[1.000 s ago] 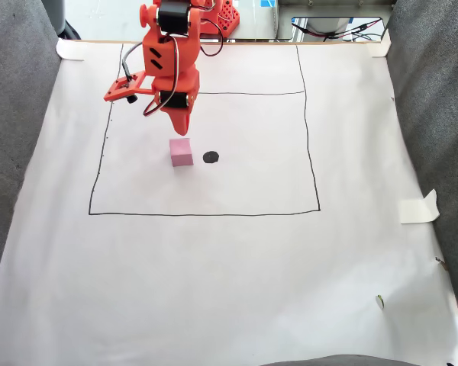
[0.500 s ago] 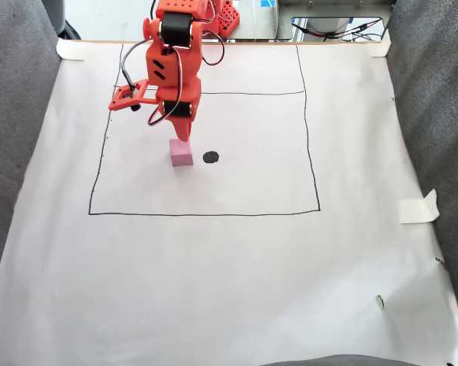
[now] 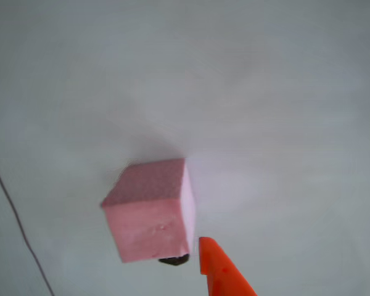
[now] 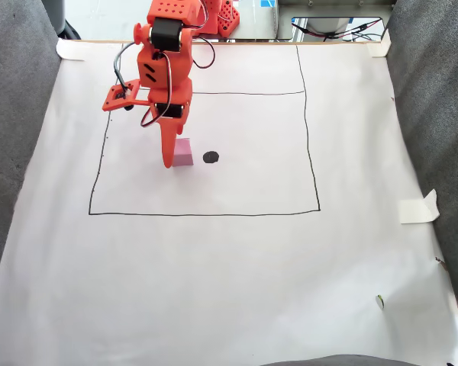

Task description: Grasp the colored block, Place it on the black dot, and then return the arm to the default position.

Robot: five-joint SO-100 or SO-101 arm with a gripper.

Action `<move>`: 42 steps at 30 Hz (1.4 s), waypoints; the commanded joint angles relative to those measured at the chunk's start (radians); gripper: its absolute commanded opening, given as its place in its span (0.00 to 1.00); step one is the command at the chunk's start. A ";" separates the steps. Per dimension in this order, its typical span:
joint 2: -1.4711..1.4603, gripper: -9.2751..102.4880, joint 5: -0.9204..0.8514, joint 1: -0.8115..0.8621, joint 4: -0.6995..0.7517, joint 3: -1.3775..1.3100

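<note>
Lowered since a moment ago, my gripper (image 4: 168,156) now reaches the colored block (image 4: 183,152), which sits toward the counter's far-left corner just beside the black dot (image 4: 211,157); I'm in the grasp step and must straddle it next, though only the close view shows one fingertip (image 3: 217,264) near it, and my jaws are almost fully open.

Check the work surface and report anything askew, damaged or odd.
Little stands out. A strip of tape lies curled and loose at the right edge of the paper sheet. The pink cube sits flat beside the black dot.
</note>
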 commanded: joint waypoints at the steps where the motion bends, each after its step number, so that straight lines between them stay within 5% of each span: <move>1: 0.049 0.56 -0.012 -0.005 0.008 0.006; 34: -0.064 0.49 -0.087 -0.018 -0.043 0.023; 42: -0.072 0.42 -0.072 -0.011 -0.044 0.021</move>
